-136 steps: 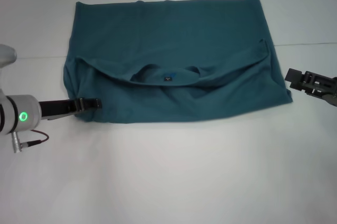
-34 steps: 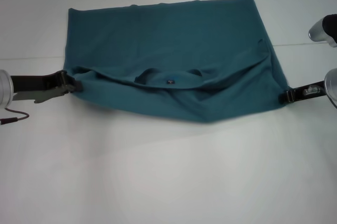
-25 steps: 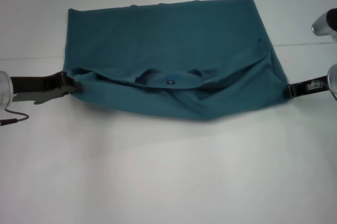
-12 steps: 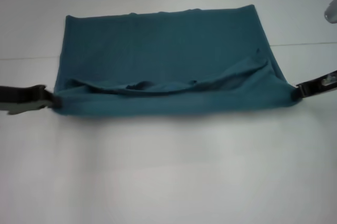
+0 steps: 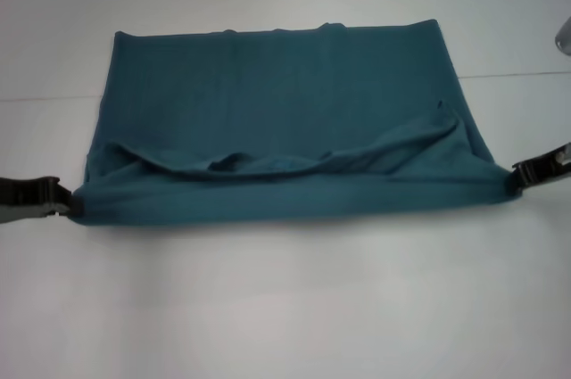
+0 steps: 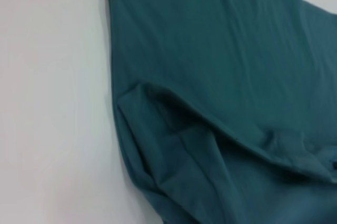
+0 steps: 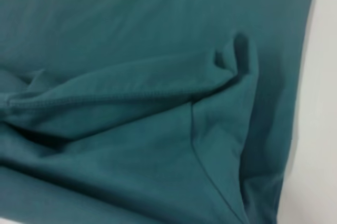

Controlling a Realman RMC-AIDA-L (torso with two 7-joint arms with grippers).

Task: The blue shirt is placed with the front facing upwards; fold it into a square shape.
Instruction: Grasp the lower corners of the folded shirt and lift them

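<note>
Both grippers have drawn apart and toward the robot since the earlier head pictures, pulling the near edge of the teal-blue cotton shirt [image 5: 277, 111] taut into a straight line where it sagged before, and the collar opening has flattened, its dark label out of sight in the head view. From the head view, the shirt lies as a wide, already partly folded panel on the plain white table [image 5: 285, 308], its far edge level and its near band stretched between the two arms. At the near left corner the black left gripper [image 5: 64, 205] is closed on the cloth, and at the near right corner the black right gripper [image 5: 519, 180] pinches the fabric likewise. A loose curved fold runs across the panel just behind the stretched band. From the left wrist view, the shirt [image 6: 221, 76] shows soft matte knit, with a rounded layered fold near the held corner and white table beside it; no fingers appear. From the right wrist view, the cloth [image 7: 131, 50] shows a stitched hem line and a small peaked pucker, the layers draping limply. The fabric looks light, floppy and non-slippery, so I judge it best held by pinching corners through all layers and keeping tension, or it will slump and wrinkle.
</note>
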